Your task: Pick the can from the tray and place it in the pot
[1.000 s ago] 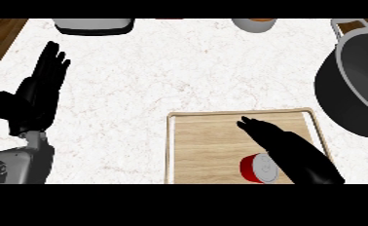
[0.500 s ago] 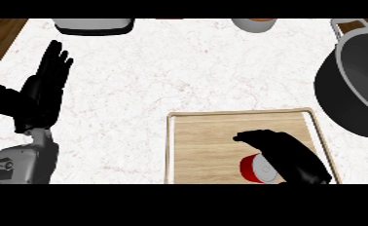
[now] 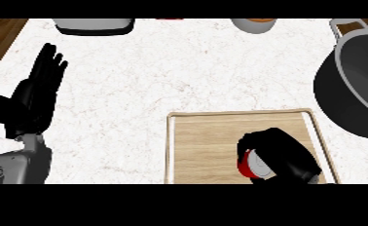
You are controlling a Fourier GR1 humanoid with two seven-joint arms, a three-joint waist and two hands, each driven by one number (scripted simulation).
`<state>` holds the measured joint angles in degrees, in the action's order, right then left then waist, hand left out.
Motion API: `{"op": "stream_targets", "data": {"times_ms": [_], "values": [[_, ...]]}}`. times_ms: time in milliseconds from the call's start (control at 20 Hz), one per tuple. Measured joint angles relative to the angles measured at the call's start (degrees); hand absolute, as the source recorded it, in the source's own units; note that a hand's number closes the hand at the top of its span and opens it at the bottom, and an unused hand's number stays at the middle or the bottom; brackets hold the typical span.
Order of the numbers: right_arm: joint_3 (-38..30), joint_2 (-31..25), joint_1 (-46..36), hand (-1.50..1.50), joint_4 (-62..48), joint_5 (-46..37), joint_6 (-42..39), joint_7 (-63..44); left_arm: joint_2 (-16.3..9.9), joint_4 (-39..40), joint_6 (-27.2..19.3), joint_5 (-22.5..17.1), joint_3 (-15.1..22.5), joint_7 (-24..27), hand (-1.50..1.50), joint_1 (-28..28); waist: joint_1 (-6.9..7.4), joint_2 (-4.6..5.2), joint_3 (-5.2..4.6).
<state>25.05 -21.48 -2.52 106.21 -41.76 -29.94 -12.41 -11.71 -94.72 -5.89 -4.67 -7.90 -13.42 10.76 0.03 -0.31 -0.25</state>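
Only a little bare counter [image 3: 165, 74] lay between the tray [image 3: 208, 137] and the pot [image 3: 348, 88], and the pot's tall wall stood just right of the tray.

can [image 3: 253, 165] partly hidden (by right hand [image 3: 282, 153])

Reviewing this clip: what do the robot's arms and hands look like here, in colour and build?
Both hands are black, with slim fingers and a thumb. The left hand joins a grey, boxy forearm with a darker band at the wrist. The right hand looks bulkier and glossy black; its forearm is out of view. No cables or markings show.
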Motion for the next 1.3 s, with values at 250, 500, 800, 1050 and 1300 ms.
{"op": "stream_targets", "data": {"times_ms": [250,500,800,1050,1300], "values": [[0.7,0.2,3.8,1.50,3.2,-3.4,2.0,1.8,0.3,-0.5,-0.3,0.5,0.0,-1.4,0.00,0.6,-0.12,-0.11,-0.06],[5.7,0.6,12.5,1.50,10.4,-9.2,7.0,0.0,0.3,-1.1,-0.5,0.6,-0.4,-1.8,0.00,0.5,-0.41,-0.39,-0.22],[8.9,0.9,21.3,1.50,19.5,-12.3,11.1,-2.8,0.5,-0.6,0.1,0.8,-0.5,-0.1,0.00,-0.7,-0.61,-0.04,0.10],[5.6,4.3,24.3,1.50,26.8,-12.5,18.3,-4.4,0.6,-1.1,0.0,0.9,-0.7,-0.1,0.00,-1.3,-1.15,-0.06,0.21],[-1.0,7.4,22.8,1.50,27.8,-12.4,25.6,-4.2,0.6,0.1,-0.9,1.6,-0.9,-0.5,0.00,0.1,-1.60,0.01,0.25]]}}
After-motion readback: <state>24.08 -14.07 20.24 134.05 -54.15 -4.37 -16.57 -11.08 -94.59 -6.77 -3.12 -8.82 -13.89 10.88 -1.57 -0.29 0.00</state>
